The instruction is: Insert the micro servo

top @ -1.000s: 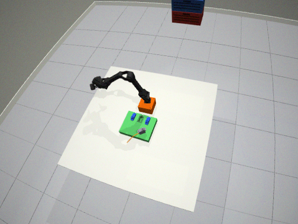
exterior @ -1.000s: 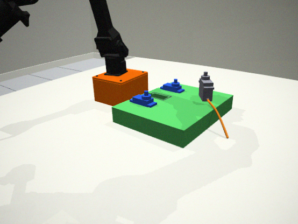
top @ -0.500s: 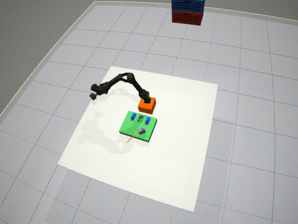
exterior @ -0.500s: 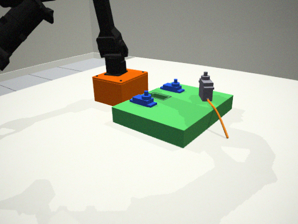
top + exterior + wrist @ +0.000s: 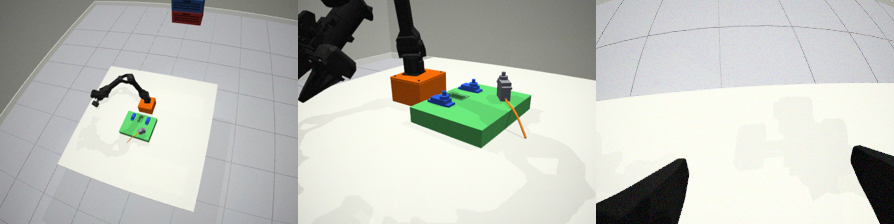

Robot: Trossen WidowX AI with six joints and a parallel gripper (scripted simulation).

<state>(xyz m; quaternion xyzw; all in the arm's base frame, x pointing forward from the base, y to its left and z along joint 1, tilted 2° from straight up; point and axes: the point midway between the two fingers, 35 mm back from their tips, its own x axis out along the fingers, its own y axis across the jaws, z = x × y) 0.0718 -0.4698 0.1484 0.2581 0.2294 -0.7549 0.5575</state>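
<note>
Servo (image 5: 142, 131) (image 5: 504, 90), one and grey, is on the green deck (image 5: 126, 127) (image 5: 448, 116) in the top view, outside the pocket (image 5: 140, 118) (image 5: 459, 96) and near the deck edge farthest from the orange base (image 5: 146, 109) (image 5: 405, 90). Its one orange cable (image 5: 132, 138) (image 5: 518, 117) runs toward the lower left and past that edge. Two blue servos (image 5: 133, 116) (image 5: 147, 120) (image 5: 441, 99) (image 5: 470, 86) flank the one marked pocket, leaving it between them; nothing covers it. The single black arm (image 5: 129, 78) (image 5: 405, 16) bends out to the left, with its gripper (image 5: 96, 99) (image 5: 303, 98) (image 5: 774, 163) well apart from the deck. Two stacked crates, blue (image 5: 187, 6) over red (image 5: 186, 18), stand far off. In the exterior view the grey servo stands upright, long axis vertical and shaft up; the cable leaves low on its body and slopes down over the edge. A black finger points downward at left. In the wrist view two fingertips stand wide apart with nothing between them, above the pale mat (image 5: 175, 134) (image 5: 405, 161) (image 5: 711, 115); neither servo nor deck shows there.
</note>
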